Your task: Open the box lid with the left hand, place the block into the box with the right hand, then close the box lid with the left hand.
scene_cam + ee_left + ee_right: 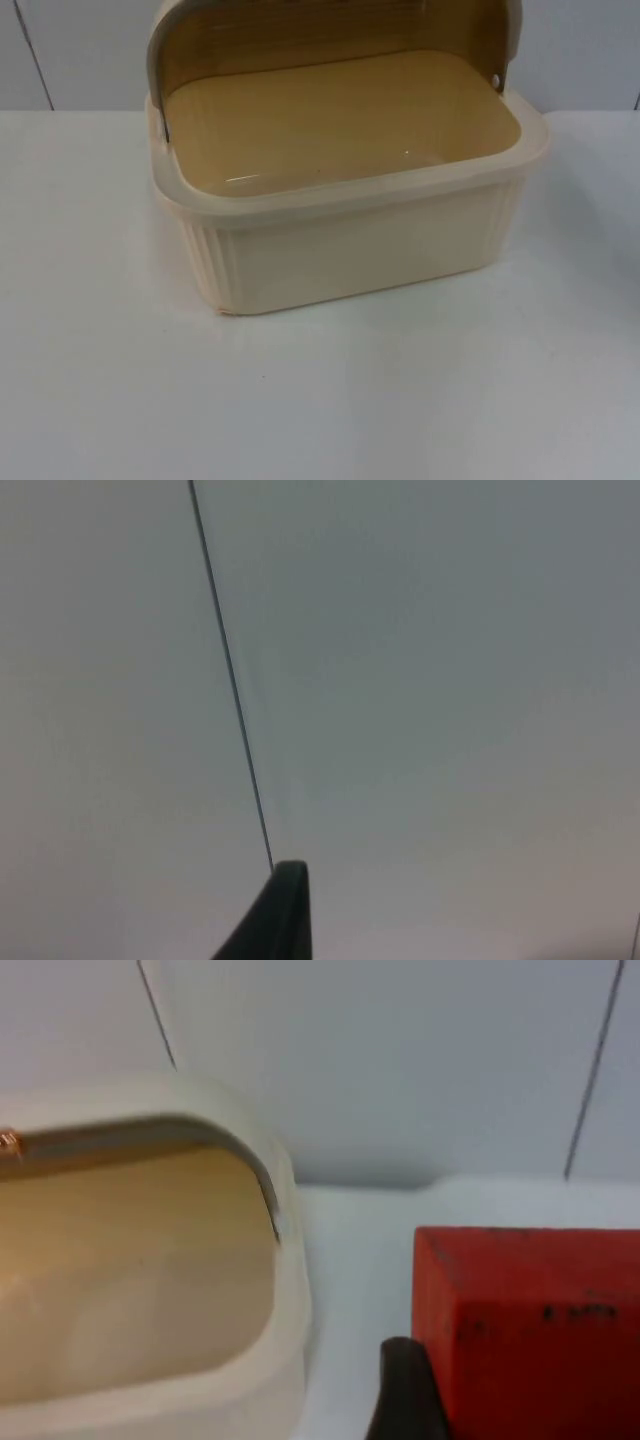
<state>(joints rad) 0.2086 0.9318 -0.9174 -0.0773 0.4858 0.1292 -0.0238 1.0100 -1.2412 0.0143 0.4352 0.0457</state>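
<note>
Top view: cream box at desk centre, lid raised at 12 o'clock.
Red block: beside the box, against the right gripper fingertip.
Left gripper: faces the partition wall.
Jaws: state of both cannot be told.

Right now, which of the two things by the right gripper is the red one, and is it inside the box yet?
The red block, right beside the right gripper's fingertip. It sits outside the cream box, whose lid stands open.
</note>
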